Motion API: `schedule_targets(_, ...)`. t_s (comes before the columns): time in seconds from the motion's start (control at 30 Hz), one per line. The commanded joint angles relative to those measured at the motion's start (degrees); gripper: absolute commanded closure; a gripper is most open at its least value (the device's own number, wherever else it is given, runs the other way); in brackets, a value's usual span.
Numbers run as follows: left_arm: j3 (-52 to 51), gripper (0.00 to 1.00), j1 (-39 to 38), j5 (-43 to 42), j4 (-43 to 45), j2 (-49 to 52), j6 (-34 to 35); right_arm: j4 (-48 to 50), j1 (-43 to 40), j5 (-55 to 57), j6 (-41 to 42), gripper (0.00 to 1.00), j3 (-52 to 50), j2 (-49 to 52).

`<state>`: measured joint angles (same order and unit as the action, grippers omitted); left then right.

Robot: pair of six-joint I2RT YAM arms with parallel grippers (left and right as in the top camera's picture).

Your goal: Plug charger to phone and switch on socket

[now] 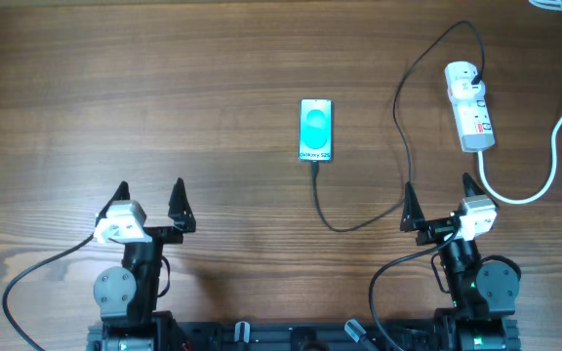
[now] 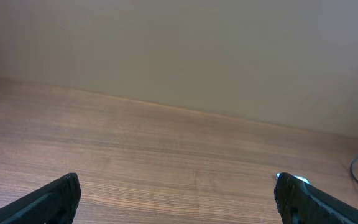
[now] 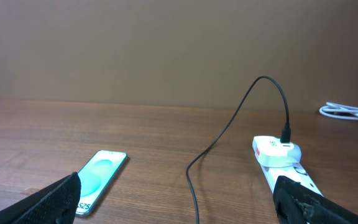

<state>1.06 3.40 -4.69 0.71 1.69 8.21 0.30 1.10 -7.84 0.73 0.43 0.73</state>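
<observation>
The phone [image 1: 316, 129] lies flat at the table's middle, its cyan screen lit; it also shows in the right wrist view [image 3: 98, 177]. The thin black charger cable [image 1: 398, 107] curves from a white adapter in the socket [image 1: 469, 107] round to the phone's bottom edge, where its tip meets the phone. The cable [image 3: 229, 134] and the socket [image 3: 291, 165] show in the right wrist view too. My left gripper [image 1: 150, 192] is open and empty near the front left [image 2: 178, 180]. My right gripper [image 1: 437, 185] is open and empty in front of the socket [image 3: 176, 183].
A thicker white lead [image 1: 554, 127] loops from the socket's near end up to the far right corner, and it shows in the right wrist view [image 3: 347, 112]. A plain wall stands behind the table's far edge.
</observation>
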Motion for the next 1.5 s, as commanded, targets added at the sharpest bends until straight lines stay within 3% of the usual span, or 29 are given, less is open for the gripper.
schedule_targets(0.0, -0.7, 0.0, 0.2, -0.9, 1.7, -1.5, 0.0, 0.2, 0.3, 0.5, -0.6, 0.0, -0.1, -0.5)
schedule_targets(0.13, -0.7, 0.0, 0.2, -0.9, 3.9, -1.5, -0.1, 0.2, 0.3, 0.5, -0.6, 0.0, -0.1, -0.5)
schedule_targets(0.27, -0.7, 0.0, 0.2, -0.9, -4.9, -1.5, -0.1, 0.2, 0.3, 0.5, -0.6, 0.0, -0.1, -0.5)
schedule_targets(0.53, -0.7, 0.0, -0.1, -1.3, -4.8, -1.5, -0.6, 0.2, 0.3, 0.5, -0.6, 0.0, -0.1, -0.5)
schedule_targets(0.67, -0.7, 0.0, -3.5, -1.3, -4.8, -1.5, -7.8, 0.2, 0.3, 0.5, -0.6, 0.0, -0.1, -0.5)
schedule_targets(0.97, -0.7, 0.0, -2.1, 0.0, -4.9, -1.5, -9.5, 0.2, 0.3, 0.5, -0.6, 0.0, -0.1, -0.5)
schedule_targets(1.33, -0.7, 0.01, -2.0, 7.2, -5.0, -1.5, -9.2, 0.2, 0.3, 0.5, -0.6, 0.0, -0.1, -0.5)
schedule_targets(1.47, -0.7, 0.0, -2.1, 5.6, -5.0, -1.5, -9.3, 0.2, 0.3, 0.5, -0.6, 0.0, -0.1, -0.5)
